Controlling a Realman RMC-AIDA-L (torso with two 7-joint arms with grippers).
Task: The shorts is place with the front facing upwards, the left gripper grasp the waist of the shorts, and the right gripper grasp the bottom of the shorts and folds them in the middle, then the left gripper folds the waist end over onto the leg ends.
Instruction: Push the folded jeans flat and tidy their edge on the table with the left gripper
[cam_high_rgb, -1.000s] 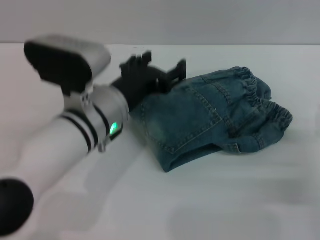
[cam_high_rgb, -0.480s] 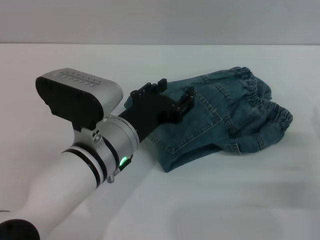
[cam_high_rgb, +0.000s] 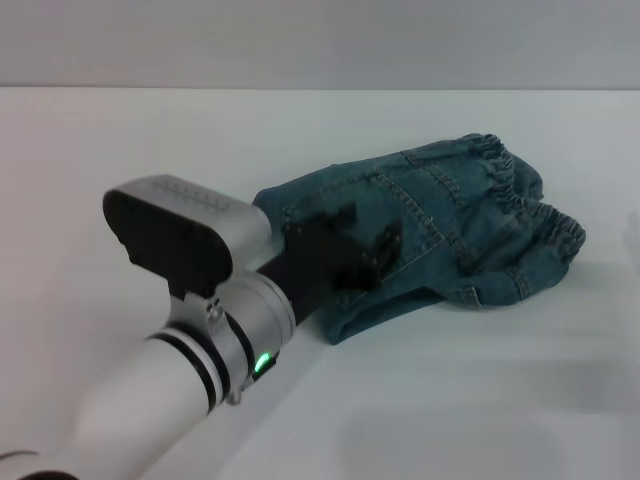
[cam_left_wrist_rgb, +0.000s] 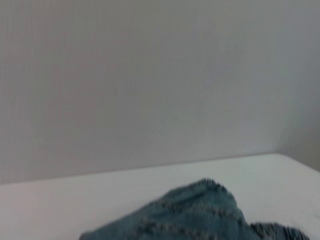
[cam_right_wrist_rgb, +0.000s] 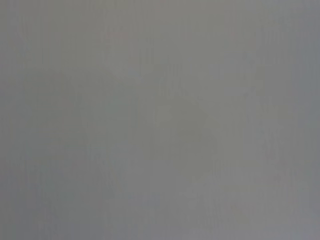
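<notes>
The shorts (cam_high_rgb: 440, 225) lie folded into a compact blue-green denim bundle right of the table's middle. Their puckered elastic waistband (cam_high_rgb: 512, 188) lies on top at the far right end. A flat stitched hem (cam_high_rgb: 488, 293) shows under it at the near right edge. My left gripper (cam_high_rgb: 362, 236) hangs over the near left part of the bundle, closing, with nothing between its fingers. Its white arm runs in from the lower left. In the left wrist view only the top of the shorts (cam_left_wrist_rgb: 200, 215) shows. The right gripper is out of view.
The white table (cam_high_rgb: 120, 140) stretches around the shorts on all sides, with a plain grey wall (cam_high_rgb: 320, 40) behind its far edge. The right wrist view shows nothing but flat grey.
My left arm has drawn back toward the near side and to the right. Its gripper has gone from the shorts' far left corner to their near left part. The shorts have not moved.
</notes>
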